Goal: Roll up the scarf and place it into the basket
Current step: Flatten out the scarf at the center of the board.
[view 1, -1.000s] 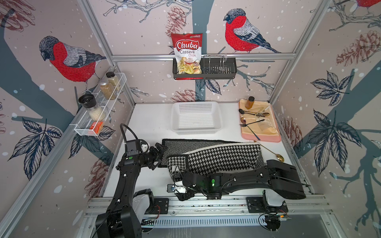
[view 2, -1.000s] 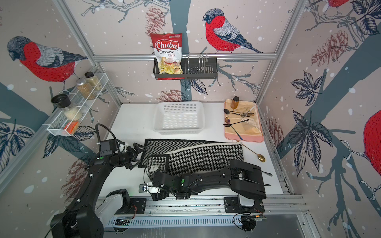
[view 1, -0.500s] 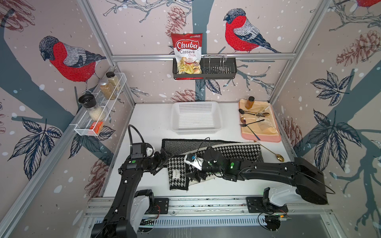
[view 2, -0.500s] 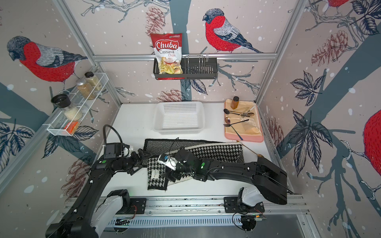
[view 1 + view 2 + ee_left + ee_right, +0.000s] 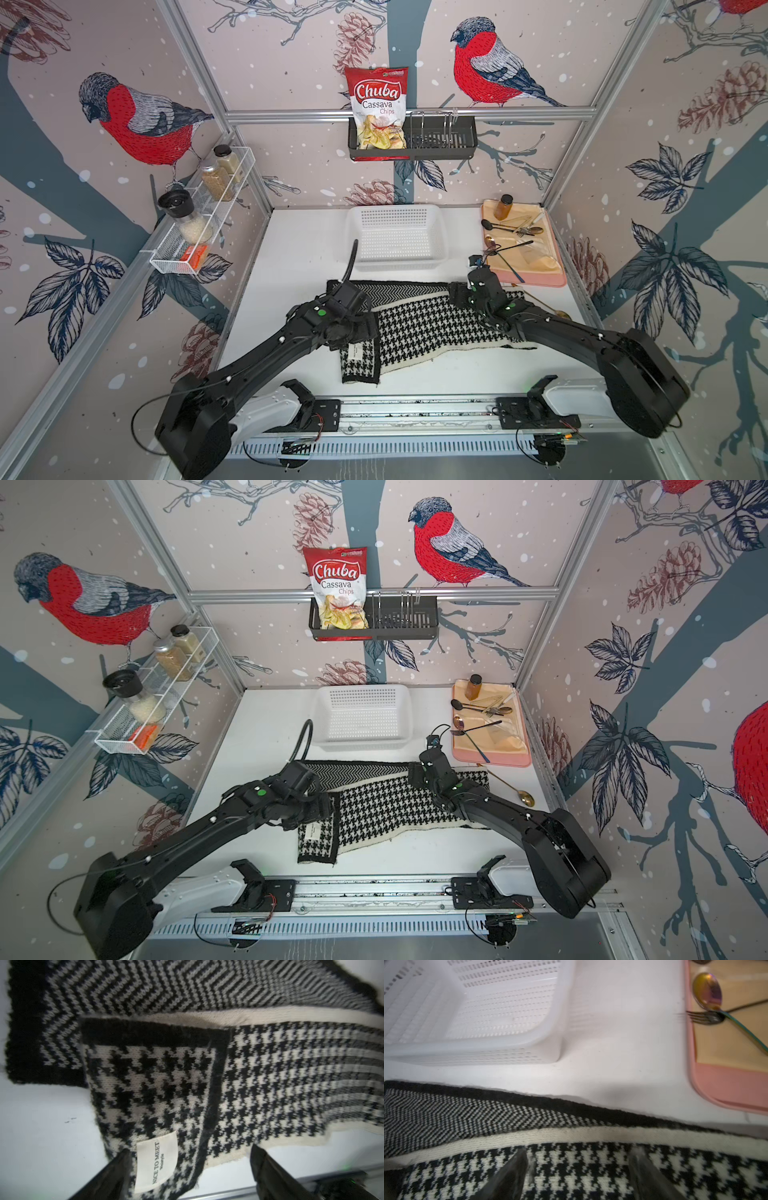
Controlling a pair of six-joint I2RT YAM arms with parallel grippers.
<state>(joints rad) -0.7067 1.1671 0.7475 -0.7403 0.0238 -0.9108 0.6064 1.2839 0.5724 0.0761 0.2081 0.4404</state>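
Scarf [image 5: 428,328] rolling is judged to be at its very start: one short flap, carrying a white label [image 5: 156,1165], is turned over at the left end, and no roll is formed yet. In the left wrist view the left end effector [image 5: 190,1149] is seen with its jaws spread wide and the near corner of the flap between them; whether the cloth is touched cannot be told. The right end effector [image 5: 578,1151] is likewise spread, poised over the houndstooth face towards the right end, with nothing pinched. The cloth lies on the white surface [image 5: 299,249] between the two arms, with the houndstooth layer uppermost and a herringbone layer exposed along the far side. The basket [image 5: 399,264] stands empty just beyond that far edge, apart from the cloth. For a sound roll, the flap should be gripped through both layers, not by the label alone, and turned towards the right in short, even turns. The right end should be pressed down lightly so that the layers are not skewed. The wavy near edge should be aligned before each turn. Contact with the pink tray [image 5: 536,279] beside the right end should be avoided.
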